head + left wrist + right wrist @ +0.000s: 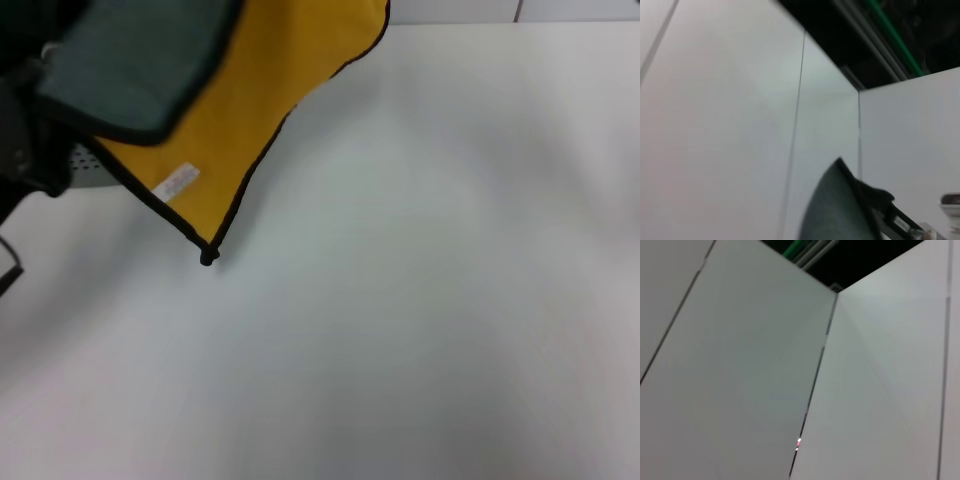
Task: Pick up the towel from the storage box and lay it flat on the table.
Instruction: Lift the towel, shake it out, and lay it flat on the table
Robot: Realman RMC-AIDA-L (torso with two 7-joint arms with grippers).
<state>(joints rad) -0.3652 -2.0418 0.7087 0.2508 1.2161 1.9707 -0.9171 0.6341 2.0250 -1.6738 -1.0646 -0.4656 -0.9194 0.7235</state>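
The towel (240,110) hangs in the air at the upper left of the head view. Its yellow side faces me, with the white label (178,182) near the low corner, and a dark green fold (130,70) hangs over the top. Its lowest corner (208,257) hangs just above the white table (420,300). My left gripper (35,95) is at the far left, shut on the towel's upper part; its fingers are hidden by the cloth. The green side also shows in the left wrist view (832,212). A sliver of the storage box (88,165) shows behind the towel. My right gripper is out of view.
The right wrist view shows white wall panels (765,365) with seams. The table's far edge (500,24) runs along the top of the head view.
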